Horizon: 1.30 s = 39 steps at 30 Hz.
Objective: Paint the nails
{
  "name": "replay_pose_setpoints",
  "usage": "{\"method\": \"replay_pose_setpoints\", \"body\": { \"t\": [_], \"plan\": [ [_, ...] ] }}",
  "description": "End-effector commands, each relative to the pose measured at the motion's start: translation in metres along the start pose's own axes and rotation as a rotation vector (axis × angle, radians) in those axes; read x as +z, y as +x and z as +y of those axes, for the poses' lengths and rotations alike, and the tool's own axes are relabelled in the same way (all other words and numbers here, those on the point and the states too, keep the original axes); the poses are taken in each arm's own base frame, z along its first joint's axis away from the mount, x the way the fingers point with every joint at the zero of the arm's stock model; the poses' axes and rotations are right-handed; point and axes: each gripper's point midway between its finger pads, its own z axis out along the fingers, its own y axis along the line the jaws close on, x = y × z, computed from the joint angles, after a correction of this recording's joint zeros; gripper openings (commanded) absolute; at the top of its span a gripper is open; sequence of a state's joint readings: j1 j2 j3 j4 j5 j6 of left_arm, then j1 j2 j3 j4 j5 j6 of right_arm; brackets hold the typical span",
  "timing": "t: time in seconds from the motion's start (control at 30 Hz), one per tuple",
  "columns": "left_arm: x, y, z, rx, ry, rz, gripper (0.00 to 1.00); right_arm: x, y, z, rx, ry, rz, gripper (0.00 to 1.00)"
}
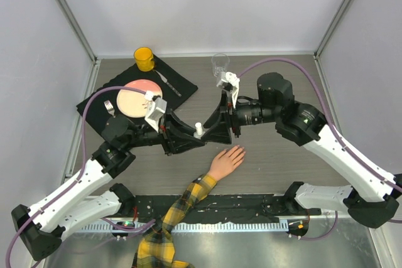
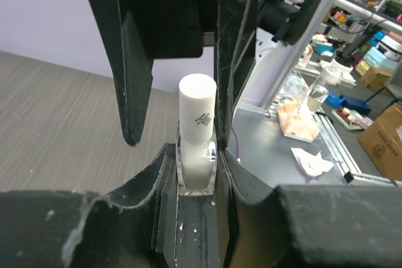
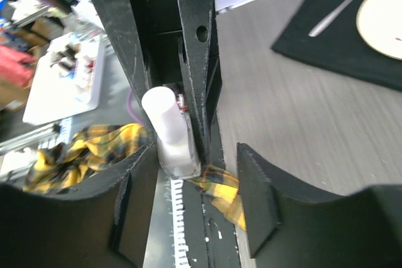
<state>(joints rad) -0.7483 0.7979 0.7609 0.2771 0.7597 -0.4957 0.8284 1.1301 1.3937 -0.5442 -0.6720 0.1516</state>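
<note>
A small clear bottle (image 1: pixel 198 131) with a white cap (image 2: pixel 197 101) stands upright between the fingers of my left gripper (image 2: pixel 196 177), which is shut on its body. My right gripper (image 3: pixel 195 199) faces it from the right. Its jaws stand open on either side of the cap (image 3: pixel 160 108) and do not pinch it. Just below the two grippers, the peach mannequin hand (image 1: pixel 226 161) lies flat on the table with its fingers stretched out. The nails (image 1: pixel 240 150) at its fingertips are too small to make out. The arm wears a yellow-black plaid sleeve (image 1: pixel 182 202).
At the back left, a black mat (image 1: pixel 182 83) carries a pink plate (image 1: pixel 139 98), a fork (image 1: pixel 109 107) and a knife (image 1: pixel 166 81). A yellow cup (image 1: pixel 144 59) stands on the mat's back corner and a clear glass (image 1: pixel 220 64) at the back centre. A black strip (image 1: pixel 251 208) runs along the near edge.
</note>
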Motion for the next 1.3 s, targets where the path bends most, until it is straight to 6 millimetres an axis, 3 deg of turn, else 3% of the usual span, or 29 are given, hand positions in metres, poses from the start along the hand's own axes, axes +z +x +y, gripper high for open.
{"method": "replay_pose_setpoints", "body": {
  "t": [0.0, 0.37, 0.57, 0.93, 1.07, 1.1, 1.17, 1.27],
  "plan": [
    [-0.001, -0.034, -0.029, 0.019, 0.099, -0.092, 0.00, -0.005, -0.032, 0.026, -0.123, -0.152, -0.110, 0.54],
    [0.000, -0.033, -0.029, 0.022, 0.103, -0.080, 0.00, -0.005, -0.037, 0.027, -0.109, -0.213, -0.133, 0.53],
    [0.001, -0.030, -0.026, 0.021, 0.098, -0.069, 0.00, -0.004, -0.045, 0.031, -0.105, -0.242, -0.154, 0.44],
    [0.001, -0.035, -0.028, 0.032, 0.097, -0.076, 0.00, 0.004, -0.041, 0.029, -0.079, -0.281, -0.148, 0.33],
    [0.001, -0.035, -0.025, 0.030, 0.078, -0.081, 0.00, 0.006, -0.038, 0.027, -0.067, -0.280, -0.142, 0.22],
    [0.000, -0.036, -0.024, 0.031, 0.066, -0.085, 0.00, 0.007, -0.036, 0.027, -0.063, -0.283, -0.138, 0.12],
    [-0.001, -0.043, -0.017, 0.036, 0.004, -0.112, 0.00, 0.007, -0.033, 0.025, -0.058, -0.277, -0.130, 0.04],
    [-0.008, -0.059, 0.006, 0.078, -0.166, -0.155, 0.00, 0.012, -0.022, 0.012, -0.051, -0.215, -0.115, 0.01]
  ]
}}
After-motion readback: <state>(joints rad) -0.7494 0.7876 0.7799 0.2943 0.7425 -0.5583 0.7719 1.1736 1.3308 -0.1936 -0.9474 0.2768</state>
